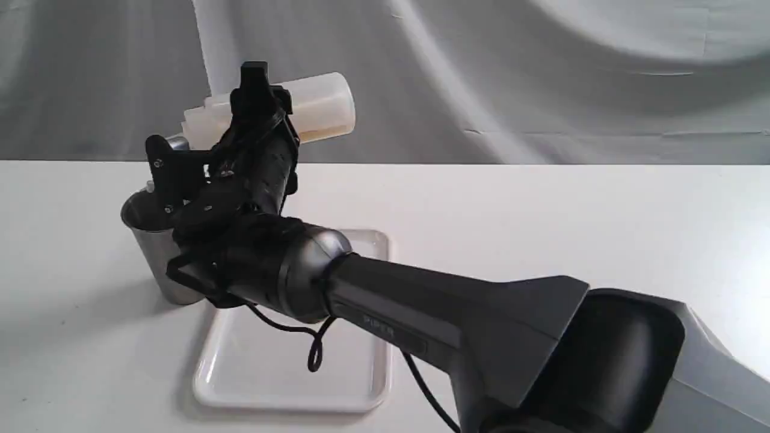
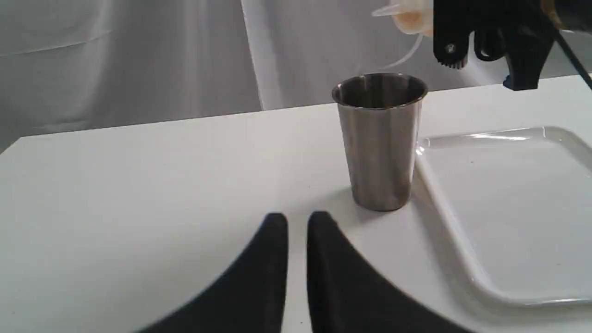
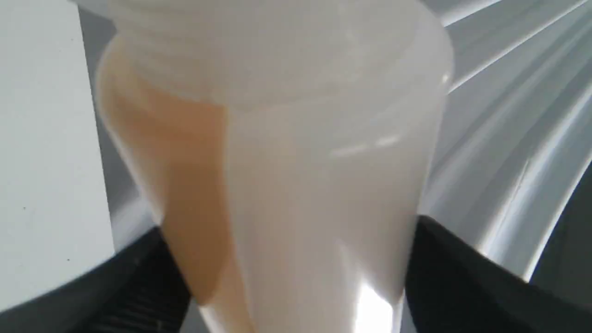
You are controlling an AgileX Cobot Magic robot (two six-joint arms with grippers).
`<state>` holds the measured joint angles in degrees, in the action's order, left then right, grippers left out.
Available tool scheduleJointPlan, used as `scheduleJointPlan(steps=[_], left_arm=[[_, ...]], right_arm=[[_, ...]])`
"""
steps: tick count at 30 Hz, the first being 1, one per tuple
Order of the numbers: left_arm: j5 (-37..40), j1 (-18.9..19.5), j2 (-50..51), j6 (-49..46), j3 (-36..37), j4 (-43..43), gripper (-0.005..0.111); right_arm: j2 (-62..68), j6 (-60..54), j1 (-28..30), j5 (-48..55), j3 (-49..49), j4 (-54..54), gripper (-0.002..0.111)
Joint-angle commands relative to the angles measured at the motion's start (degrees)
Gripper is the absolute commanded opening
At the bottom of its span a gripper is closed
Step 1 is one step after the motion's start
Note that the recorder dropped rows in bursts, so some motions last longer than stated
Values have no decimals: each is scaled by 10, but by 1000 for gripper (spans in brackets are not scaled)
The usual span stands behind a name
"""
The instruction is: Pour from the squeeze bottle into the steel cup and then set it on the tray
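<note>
The steel cup point(image 2: 379, 148) looks brushed, the squeeze bottle point(image 3: 300, 162) translucent plastic, the tray point(image 2: 508, 208) glossy.

The desk point(image 1: 541, 204) is a flat, matte white surface with a grey cloth hanging behind its far edge. The steel cup point(image 2: 379, 138) stands upright on the desk, mouth up, base flat on the surface. The tray point(image 2: 508, 208) lies flat on the desk just beside the steel cup. One rounded tray corner sits closest to the cup; contact cannot be confirmed.
</note>
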<state>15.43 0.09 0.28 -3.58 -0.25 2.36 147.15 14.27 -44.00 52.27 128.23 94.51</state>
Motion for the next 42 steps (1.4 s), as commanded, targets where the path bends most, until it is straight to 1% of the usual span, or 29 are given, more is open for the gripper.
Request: scheduleJointPlan(steps=[1, 8, 19, 42], left_arm=[[-4, -1, -3, 1, 3, 1, 8], [-4, -1, -3, 1, 3, 1, 8], [-4, -1, -3, 1, 3, 1, 8], [-4, -1, -3, 1, 3, 1, 8]], right_arm=[[-10, -10, -2, 13, 5, 36, 34], [-10, -53, -7, 14, 5, 54, 34], [-10, -61, -7, 24, 5, 54, 34], [-10, -128, -11, 34, 5, 54, 34]])
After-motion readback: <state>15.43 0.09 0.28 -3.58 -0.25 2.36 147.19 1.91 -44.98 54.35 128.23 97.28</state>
